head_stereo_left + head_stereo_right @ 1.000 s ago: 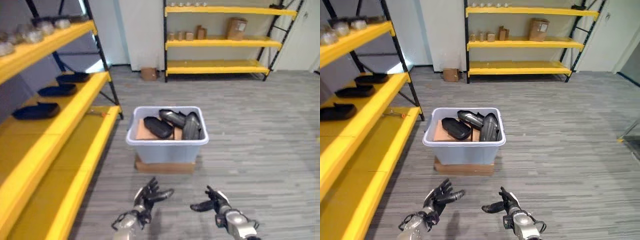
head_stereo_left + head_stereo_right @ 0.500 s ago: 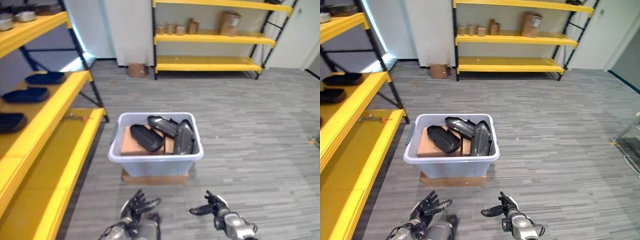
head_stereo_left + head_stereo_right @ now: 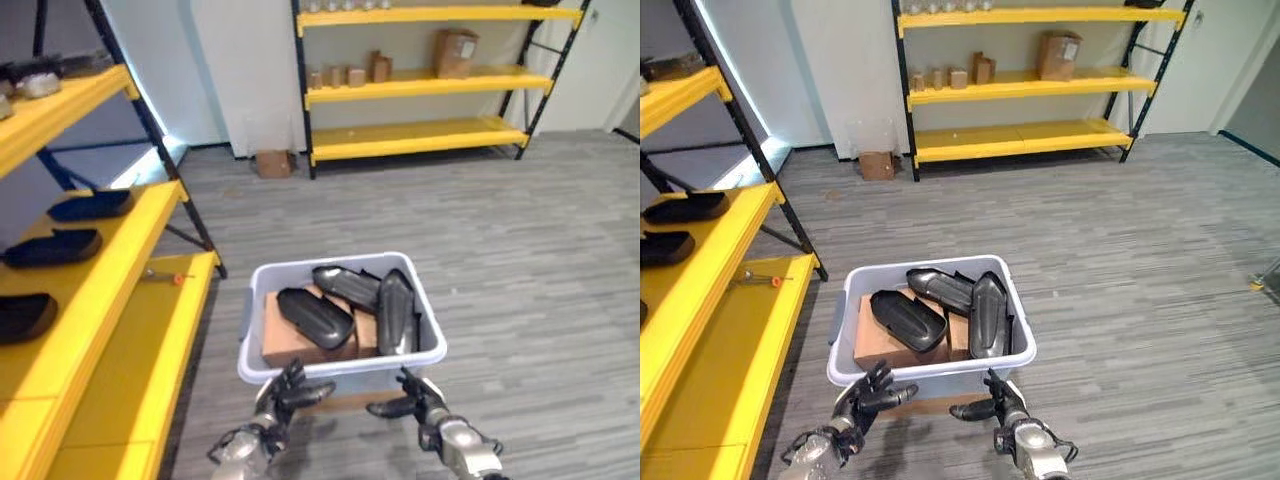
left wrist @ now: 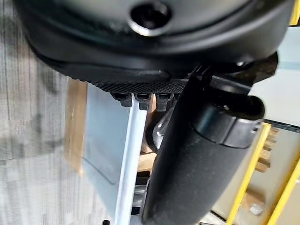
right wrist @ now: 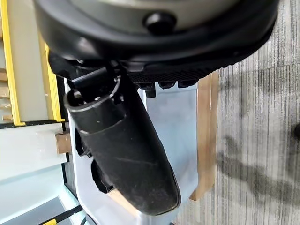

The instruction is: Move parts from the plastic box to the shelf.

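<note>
A pale plastic box stands on the floor on a flat brown board. Inside it, three black moulded parts lie on a cardboard piece. My left hand and right hand are open with spread fingers, close in front of the box's near wall, holding nothing. The yellow shelf runs along the left and carries three similar black parts on its middle level.
A small orange-handled tool lies on the lowest shelf level. The shelf's black post stands left of the box. A second yellow shelf with cardboard boxes lines the far wall, with a small carton on the floor.
The camera has shifted, and the box now sits nearer and lower in view. Both open hands have come up to the box's near wall.
</note>
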Tool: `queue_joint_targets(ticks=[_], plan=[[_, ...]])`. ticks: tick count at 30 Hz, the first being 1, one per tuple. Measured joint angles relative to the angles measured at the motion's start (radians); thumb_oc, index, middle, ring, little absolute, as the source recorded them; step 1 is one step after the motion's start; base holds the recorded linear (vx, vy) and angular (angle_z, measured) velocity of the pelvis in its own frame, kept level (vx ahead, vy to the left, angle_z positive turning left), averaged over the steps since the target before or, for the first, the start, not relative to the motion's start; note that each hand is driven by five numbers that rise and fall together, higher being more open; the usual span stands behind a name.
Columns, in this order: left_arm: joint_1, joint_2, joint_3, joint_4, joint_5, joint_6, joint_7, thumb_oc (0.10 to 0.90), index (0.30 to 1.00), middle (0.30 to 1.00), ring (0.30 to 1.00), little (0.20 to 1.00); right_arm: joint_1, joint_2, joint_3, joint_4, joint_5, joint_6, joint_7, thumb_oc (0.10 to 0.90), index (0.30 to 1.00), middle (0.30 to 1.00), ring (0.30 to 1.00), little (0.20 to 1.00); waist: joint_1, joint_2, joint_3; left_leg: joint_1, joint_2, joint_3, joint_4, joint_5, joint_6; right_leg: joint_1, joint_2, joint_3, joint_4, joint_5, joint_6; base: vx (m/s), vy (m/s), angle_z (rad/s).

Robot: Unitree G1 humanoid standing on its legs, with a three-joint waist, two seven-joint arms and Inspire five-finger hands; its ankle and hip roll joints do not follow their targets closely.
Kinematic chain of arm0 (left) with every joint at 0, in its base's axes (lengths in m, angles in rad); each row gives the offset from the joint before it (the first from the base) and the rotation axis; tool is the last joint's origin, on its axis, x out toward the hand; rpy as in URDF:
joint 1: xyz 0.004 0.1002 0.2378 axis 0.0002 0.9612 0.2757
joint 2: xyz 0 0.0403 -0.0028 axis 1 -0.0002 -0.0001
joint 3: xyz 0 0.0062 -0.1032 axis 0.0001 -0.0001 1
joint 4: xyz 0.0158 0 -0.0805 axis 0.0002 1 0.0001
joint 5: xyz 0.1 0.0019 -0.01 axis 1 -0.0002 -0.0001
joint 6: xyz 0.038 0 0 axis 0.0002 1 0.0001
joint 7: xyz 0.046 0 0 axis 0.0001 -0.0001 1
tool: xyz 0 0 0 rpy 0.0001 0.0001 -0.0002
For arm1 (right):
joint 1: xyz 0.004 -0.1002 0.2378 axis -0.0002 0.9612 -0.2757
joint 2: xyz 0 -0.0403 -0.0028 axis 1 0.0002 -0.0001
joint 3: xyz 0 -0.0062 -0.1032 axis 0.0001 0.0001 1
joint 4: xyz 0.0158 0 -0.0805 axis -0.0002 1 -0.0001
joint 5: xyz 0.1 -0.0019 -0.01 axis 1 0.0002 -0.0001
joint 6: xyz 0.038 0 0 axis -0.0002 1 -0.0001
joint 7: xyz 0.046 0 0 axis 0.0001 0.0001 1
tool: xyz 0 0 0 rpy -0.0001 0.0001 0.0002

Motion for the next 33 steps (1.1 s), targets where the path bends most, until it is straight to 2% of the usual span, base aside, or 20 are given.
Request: queue_joint_targets(ticks=[1, 3, 6, 7, 10, 11, 13, 15, 18, 25, 26, 28, 29, 30, 31, 32, 33], plan=[[0.003, 0.001, -0.006, 0.004, 0.001, 0.002, 0.000, 0.900, 1.000, 1.000, 1.000, 1.000, 0.014, 0.000, 0.002, 0.000, 0.000, 0.005, 0.000, 0.900, 1.000, 1.000, 1.000, 1.000, -0.006, -0.012, 0.009, 0.013, -0.004, 0.002, 0.000, -0.005, -0.015, -0.026, -0.004, -0.027, -0.061, 0.012, -0.007, 0.09, -0.011, 0.31], [0.025, -0.011, -0.010, 0.004, 0.000, 0.001, -0.003, 0.900, 1.000, 1.000, 1.000, 1.000, 0.023, -0.009, 0.004, 0.005, 0.000, 0.016, 0.000, 0.900, 1.000, 1.000, 1.000, 1.000, -0.019, -0.020, 0.011, 0.036, -0.003, 0.001, -0.011, -0.007, -0.018, -0.045, -0.008, -0.080, -0.223, 0.053, -0.042, 0.09, -0.037, 0.20], [0.030, -0.013, -0.007, 0.017, 0.000, 0.002, 0.000, 0.900, 1.000, 1.000, 1.000, 1.000, 0.006, -0.013, 0.000, 0.006, 0.000, 0.016, -0.006, 0.900, 1.000, 1.000, 1.000, 1.000, -0.016, -0.019, 0.014, 0.047, -0.003, 0.028, -0.007, -0.009, -0.021, -0.012, -0.029, -0.068, -0.405, 0.124, -0.043, 0.09, -0.105, -0.13], [0.027, -0.013, -0.004, 0.017, 0.000, 0.002, 0.000, 0.900, 1.000, 1.000, 1.000, 1.000, 0.005, -0.013, -0.001, 0.006, 0.000, 0.016, -0.006, 0.900, 1.000, 1.000, 1.000, 1.000, -0.019, -0.015, 0.015, 0.053, 0.001, 0.024, -0.007, -0.012, -0.026, 0.024, -0.031, -0.065, -0.414, 0.148, -0.042, 0.10, -0.181, 0.11], [0.009, -0.022, -0.003, 0.016, -0.001, -0.002, 0.000, 0.900, 1.000, 1.000, 1.000, 1.000, 0.009, -0.012, -0.003, 0.008, 0.000, 0.024, -0.005, 0.900, 1.000, 1.000, 1.000, 1.000, -0.008, -0.006, 0.004, 0.075, 0.023, 0.002, -0.001, -0.028, -0.054, 0.154, -0.016, -0.070, -0.475, 0.156, -0.037, 0.06, -0.132, 0.17], [0.006, -0.015, 0.003, 0.003, -0.002, -0.007, 0.000, 0.900, 1.000, 1.000, 1.000, 1.000, 0.012, -0.008, -0.001, 0.009, 0.000, 0.018, 0.003, 0.900, 1.000, 1.000, 1.000, 1.000, 0.008, -0.021, -0.006, 0.070, 0.023, 0.005, -0.002, -0.033, -0.063, 0.209, -0.017, -0.076, -0.502, 0.154, -0.035, 0.05, -0.153, -0.07], [0.006, -0.010, 0.010, 0.002, -0.002, -0.006, 0.000, 0.900, 1.000, 1.000, 1.000, 1.000, 0.008, -0.007, -0.001, 0.008, 0.000, 0.016, 0.005, 0.900, 1.000, 1.000, 1.000, 1.000, 0.010, -0.037, -0.021, 0.056, 0.013, 0.007, 0.007, -0.039, -0.072, 0.270, -0.031, -0.064, -0.584, 0.190, -0.026, 0.05, -0.175, -0.19], [0.007, -0.012, 0.022, 0.003, -0.002, -0.006, 0.001, 0.900, 1.000, 1.000, 1.000, 1.000, 0.004, -0.012, -0.001, 0.007, 0.000, 0.013, 0.003, 0.900, 1.000, 1.000, 1.000, 1.000, 0.006, -0.040, -0.026, 0.045, 0.017, 0.003, 0.026, -0.041, -0.082, 0.312, -0.028, -0.072, -0.656, 0.194, -0.024, 0.03, -0.123, -0.12], [0.006, -0.016, 0.021, 0.001, -0.002, -0.006, 0.000, 0.900, 1.000, 1.000, 1.000, 1.000, 0.003, -0.016, -0.001, 0.007, 0.000, 0.016, 0.001, 0.900, 1.000, 1.000, 1.000, 1.000, 0.009, -0.049, -0.044, 0.038, 0.021, 0.002, 0.030, -0.047, -0.092, 0.335, -0.020, -0.067, -0.715, 0.203, -0.011, 0.01, -0.127, -0.01], [0.010, -0.026, 0.013, -0.005, -0.002, -0.005, 0.000, 0.900, 1.000, 1.000, 1.000, 1.000, -0.011, -0.030, -0.001, 0.007, 0.000, 0.015, -0.002, 0.900, 1.000, 1.000, 1.000, 1.000, 0.011, -0.074, -0.079, -0.006, 0.072, -0.001, 0.020, -0.053, -0.106, 0.293, 0.030, -0.082, -0.735, 0.212, -0.050, -0.02, -0.191, 0.05], [0.019, -0.031, 0.015, -0.006, -0.002, -0.005, 0.001, 0.900, 1.000, 1.000, 1.000, 1.000, 0.007, -0.032, 0.019, 0.007, 0.000, 0.016, 0.004, 0.900, 1.000, 1.000, 1.000, 1.000, 0.015, -0.096, -0.085, -0.037, 0.092, -0.016, 0.039, -0.053, -0.144, 0.274, 0.042, -0.100, -0.687, 0.198, -0.071, -0.11, -0.419, 0.13], [0.033, -0.026, 0.019, -0.004, -0.002, -0.004, 0.002, 0.900, 1.000, 1.000, 1.000, 1.000, 0.021, -0.031, 0.031, 0.007, 0.000, 0.015, 0.007, 0.900, 1.000, 1.000, 1.000, 1.000, 0.033, -0.123, -0.092, -0.056, 0.097, -0.023, 0.086, -0.053, -0.181, 0.268, 0.052, -0.109, -0.672, 0.185, -0.088, -0.14, -0.272, 0.29], [0.021, -0.023, 0.021, -0.005, -0.002, -0.006, 0.002, 0.900, 1.000, 1.000, 1.000, 1.000, 0.020, -0.029, 0.030, 0.007, 0.000, 0.013, 0.008, 0.900, 1.000, 1.000, 1.000, 1.000, 0.033, -0.150, -0.080, -0.153, 0.092, -0.023, 0.247, -0.050, -0.191, 0.258, 0.051, -0.135, -0.661, 0.184, -0.095, -0.10, -0.090, 0.48], [0.015, -0.010, 0.024, -0.005, -0.003, -0.007, 0.009, 0.900, 1.000, 1.000, 1.000, 1.000, 0.003, -0.019, 0.029, 0.036, 0.000, 0.013, 0.004, 0.900, 1.000, 1.000, 1.000, 1.000, 0.074, -0.207, -0.032, -0.259, 0.088, -0.033, 0.486, 0.022, -0.242, 0.279, 0.012, -0.135, -0.664, 0.177, -0.119, -0.04, -0.030, 0.28], [0.029, -0.009, 0.023, -0.005, -0.003, -0.005, 0.015, 0.900, 1.000, 1.000, 1.000, 1.000, 0.001, -0.015, 0.028, 0.045, 0.000, 0.013, 0.002, 0.900, 1.000, 1.000, 1.000, 1.000, 0.089, -0.210, -0.028, -0.270, 0.099, -0.041, 0.508, 0.013, -0.225, 0.290, 0.012, -0.130, -0.671, 0.179, -0.118, 0.02, 0.037, 0.01], [0.041, -0.003, 0.020, -0.004, -0.003, -0.001, 0.015, 0.900, 1.000, 1.000, 1.000, 1.000, 0.000, -0.013, 0.028, 0.045, 0.000, 0.012, 0.002, 0.900, 1.000, 1.000, 1.000, 1.000, 0.083, -0.207, -0.027, -0.270, 0.133, -0.046, 0.487, 0.000, -0.204, 0.302, 0.022, -0.138, -0.690, 0.182, -0.114, 0.07, 0.030, -0.06], [0.043, 0.002, 0.023, -0.003, -0.003, 0.000, 0.016, 0.900, 1.000, 1.000, 1.000, 1.000, -0.002, -0.009, 0.027, 0.039, 0.001, 0.009, 0.001, 0.900, 1.000, 1.000, 1.000, 1.000, 0.073, -0.214, -0.022, -0.258, 0.183, -0.045, 0.405, -0.003, -0.195, 0.310, 0.031, -0.150, -0.713, 0.184, -0.106, 0.09, 0.058, 0.07]])
